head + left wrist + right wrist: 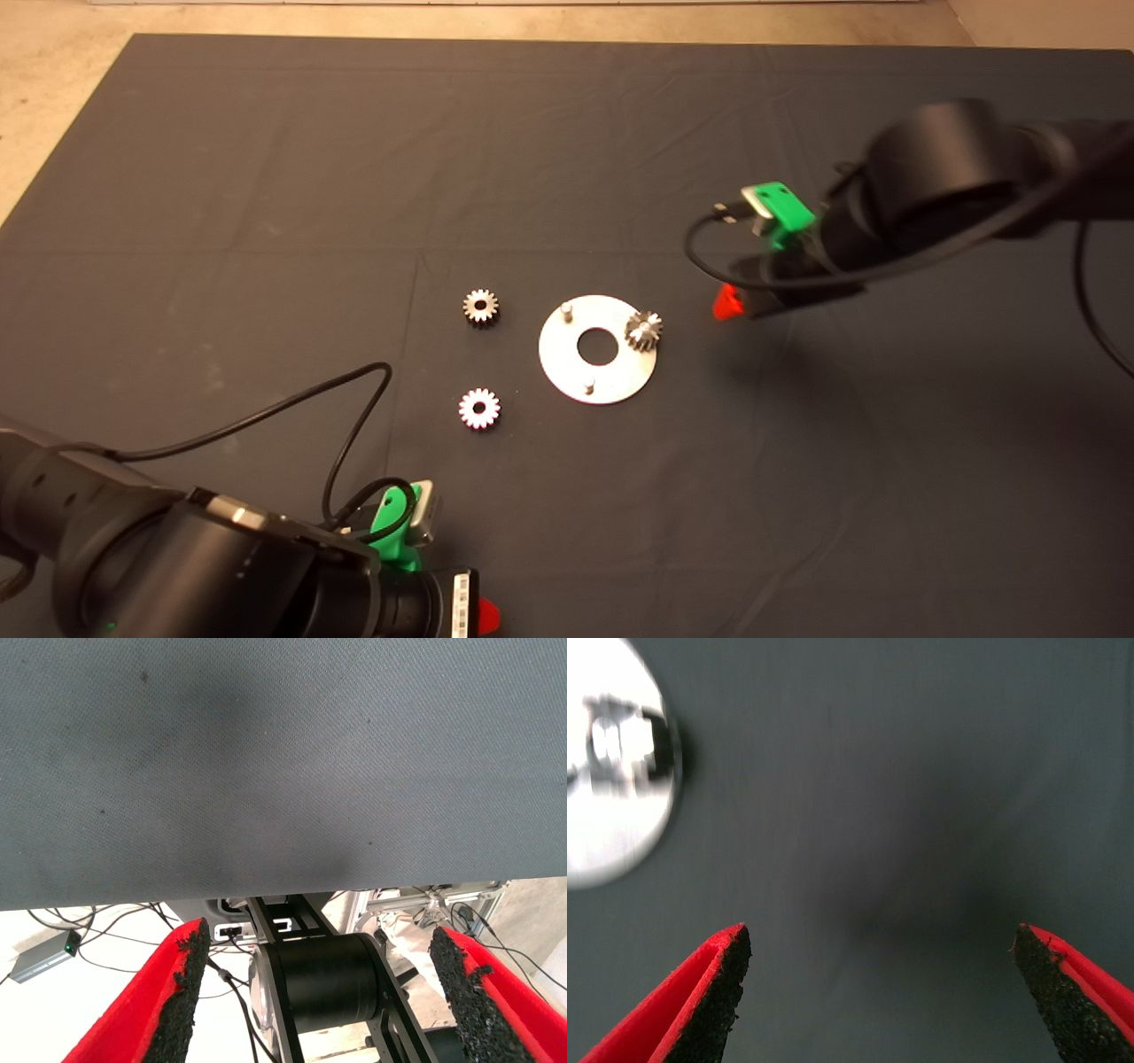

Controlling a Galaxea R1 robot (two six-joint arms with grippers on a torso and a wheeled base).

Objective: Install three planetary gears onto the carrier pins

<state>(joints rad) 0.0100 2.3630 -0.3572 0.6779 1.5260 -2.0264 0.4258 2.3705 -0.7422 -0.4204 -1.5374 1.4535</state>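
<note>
A shiny round disc [567, 359] with a central hole lies mid-mat. Two carrier pins stand bare on it, one at the far left [567, 309], one at the near edge [588, 385]. One planetary gear [644, 330] sits at the disc's right rim and looks tilted. Two more gears lie flat on the mat left of the disc, one farther [480, 307], one nearer [479, 408]. My right gripper [728, 306] hovers just right of the disc; in its wrist view it [879, 939] is open and empty, with the blurred disc [611, 771] off to one side. My left gripper [485, 613] is parked at the lower left, open [316, 943].
The dark mat [266, 177] covers the table, with pale floor beyond its far and left edges. A black cable [354, 416] loops from the left arm over the mat near the nearer loose gear. The left wrist view shows the mat edge [266, 890] and robot hardware below it.
</note>
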